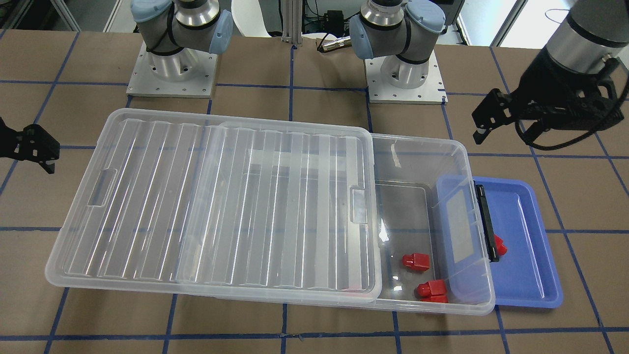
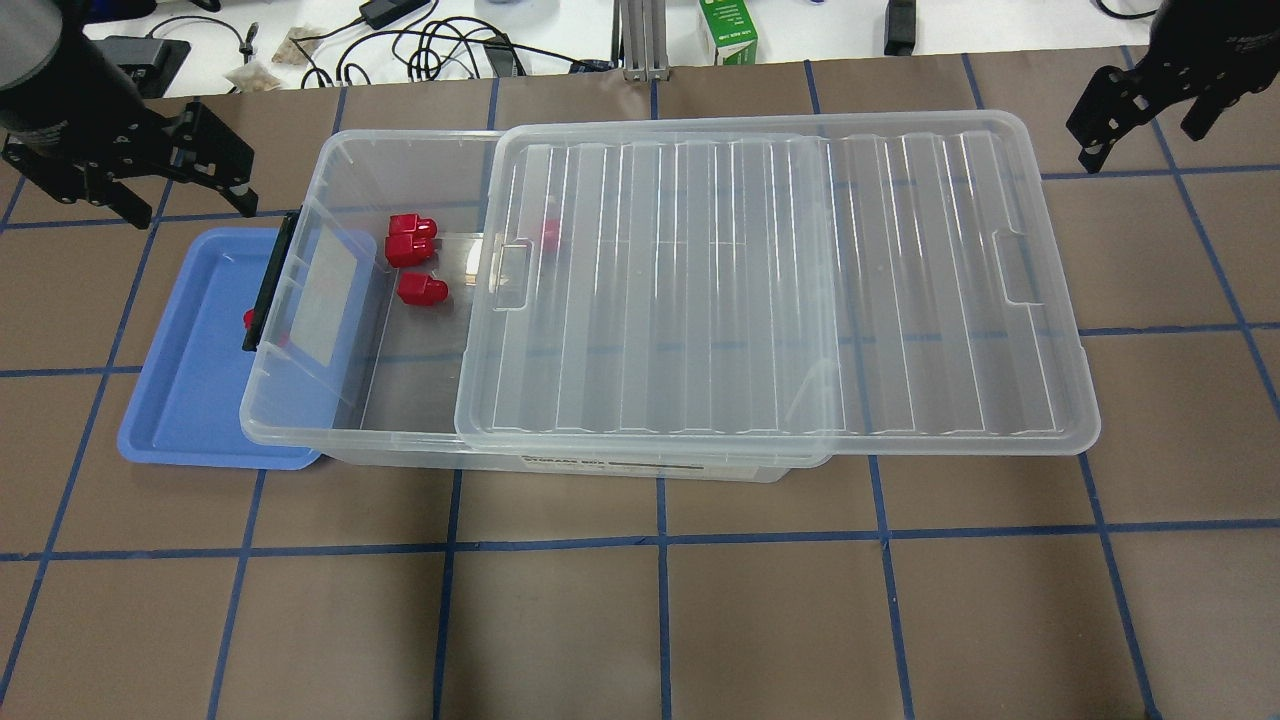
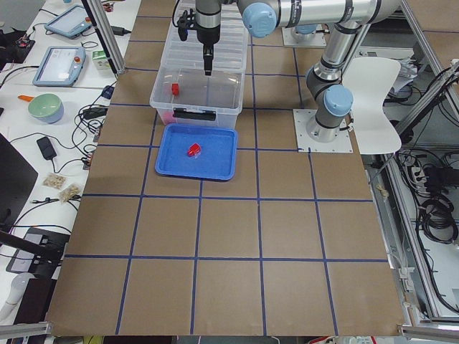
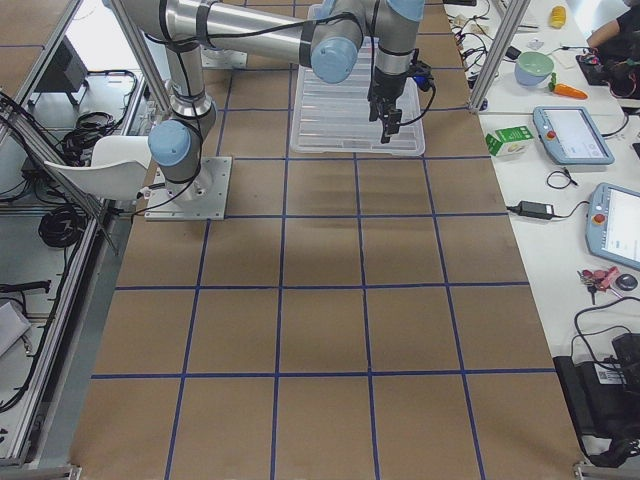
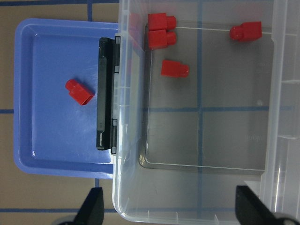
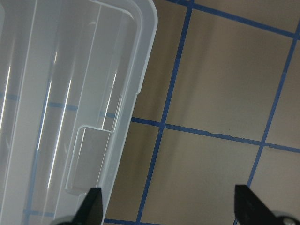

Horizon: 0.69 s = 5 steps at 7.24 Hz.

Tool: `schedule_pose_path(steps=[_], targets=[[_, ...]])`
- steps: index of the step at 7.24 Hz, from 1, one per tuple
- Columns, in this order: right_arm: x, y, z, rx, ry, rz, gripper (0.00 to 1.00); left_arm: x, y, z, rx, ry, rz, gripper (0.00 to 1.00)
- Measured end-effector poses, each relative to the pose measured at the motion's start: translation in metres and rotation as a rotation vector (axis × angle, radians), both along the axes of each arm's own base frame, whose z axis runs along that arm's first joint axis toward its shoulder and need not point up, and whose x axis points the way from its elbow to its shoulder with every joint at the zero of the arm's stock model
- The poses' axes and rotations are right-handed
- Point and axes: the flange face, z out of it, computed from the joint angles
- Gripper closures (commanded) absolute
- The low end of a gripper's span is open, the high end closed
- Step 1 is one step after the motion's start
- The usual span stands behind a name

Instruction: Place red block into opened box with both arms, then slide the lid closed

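**Q:** Where was the small red plastic block (image 5: 78, 91)?

**A:** It lay in the blue plastic tray (image 5: 47, 140), its stub angled away from the clear plastic box (image 1: 422, 139). Four more red blocks (image 5: 175, 69) sat inside.

**Q:** And the tools?

**A:** Both hung empty, jaws apart. The left tool (image 2: 190, 205) was over the tray end, the right tool (image 2: 1140, 125) beside the half-open ridged clear lid (image 2: 760, 290).

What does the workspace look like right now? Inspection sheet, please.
Surface: table, brown, blue tape grid.
Job's things: box open at one end; lid slid partway off; four red blocks inside; fifth block in blue tray.
Clutter: nothing seen.
Grippers: left gripper open, empty, near box's open end; right gripper open, empty, near lid's overhanging end.
Cables: cable looped at left gripper; cords on bench.
Surroundings: carton, pendants, chair.
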Motion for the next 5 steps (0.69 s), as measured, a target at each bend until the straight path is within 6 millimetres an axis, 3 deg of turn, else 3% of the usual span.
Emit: schedule_pose_path(steps=[2, 5], targets=[[0.001, 0.003, 0.008, -0.013, -0.002, 0.0, 0.0, 0.058, -0.016, -0.037, 0.027, 0.039, 0.015, 0.0], [0.001, 0.003, 0.006, -0.014, -0.009, 0.001, 0.0, 0.143, -0.044, -0.124, 0.019, 0.036, 0.081, 0.0]])
